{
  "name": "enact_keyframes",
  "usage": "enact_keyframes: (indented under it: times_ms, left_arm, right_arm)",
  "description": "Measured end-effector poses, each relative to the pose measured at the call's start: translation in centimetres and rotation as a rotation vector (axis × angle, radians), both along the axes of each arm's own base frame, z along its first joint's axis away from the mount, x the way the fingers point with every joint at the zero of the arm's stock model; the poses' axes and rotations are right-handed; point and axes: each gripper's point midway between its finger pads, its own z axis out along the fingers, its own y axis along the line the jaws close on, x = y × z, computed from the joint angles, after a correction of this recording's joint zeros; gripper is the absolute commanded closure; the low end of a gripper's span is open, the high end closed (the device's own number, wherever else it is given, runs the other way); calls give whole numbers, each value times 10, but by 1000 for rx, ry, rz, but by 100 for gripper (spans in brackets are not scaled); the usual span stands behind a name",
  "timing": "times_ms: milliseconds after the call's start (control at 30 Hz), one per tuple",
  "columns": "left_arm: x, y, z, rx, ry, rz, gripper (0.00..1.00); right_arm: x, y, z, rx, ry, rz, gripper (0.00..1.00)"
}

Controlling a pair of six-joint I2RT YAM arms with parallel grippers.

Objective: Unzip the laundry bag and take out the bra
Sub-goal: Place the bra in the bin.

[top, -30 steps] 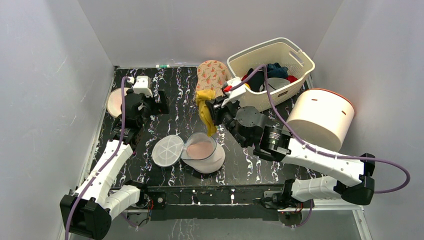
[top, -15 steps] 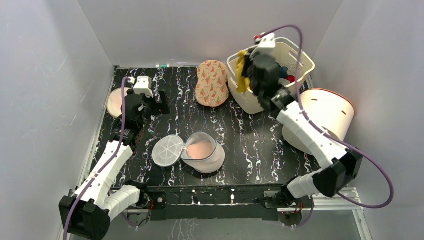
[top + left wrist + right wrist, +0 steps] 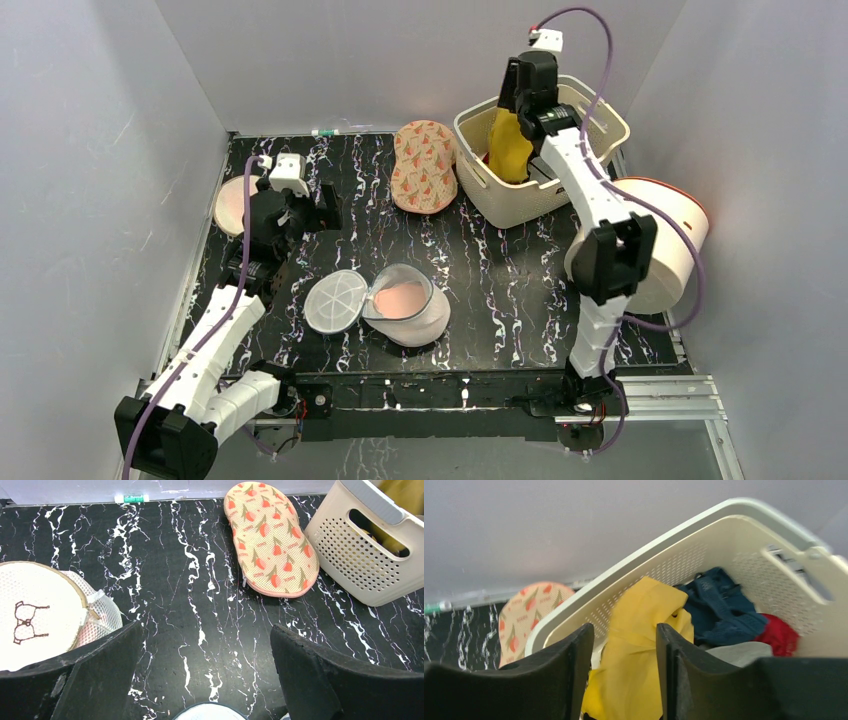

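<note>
The laundry bag [image 3: 412, 312], a round white mesh drum, stands upright mid-table with its lid [image 3: 335, 302] swung open to the left and a pinkish inside showing. The bra [image 3: 510, 150], a yellow garment, hangs into the cream basket [image 3: 592, 110] right under my right gripper [image 3: 522, 95]. In the right wrist view the bra [image 3: 639, 650] sits loosely between the parted fingers of that gripper [image 3: 624, 630], with a gap on the left side. My left gripper [image 3: 205, 630] stands wide open over bare table, behind the bag and slightly to its left.
A second round white bag with a bra drawing [image 3: 35, 625] lies at the far left. A peach patterned pouch [image 3: 424, 166] sits left of the basket, which also holds blue and red clothes [image 3: 719, 610]. A large white drum [image 3: 640, 240] stands at the right.
My right arm has swung from mid-table up over the basket, carrying the yellow bra. Its jaws, shut on the bra before, have now parted. The left arm has not moved.
</note>
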Motion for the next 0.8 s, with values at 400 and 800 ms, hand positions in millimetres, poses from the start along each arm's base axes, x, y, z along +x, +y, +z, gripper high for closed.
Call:
enact_keyframes:
  times_ms: [400,800]
  left_arm:
    - [-1,-1,1,3,-2,-6,2]
    - [-1,-2,0,3,-2,-9,2]
  right_arm:
    - [-48,37,-78,68,304,234,30]
    - [-151,121,-18,115,200,626,28]
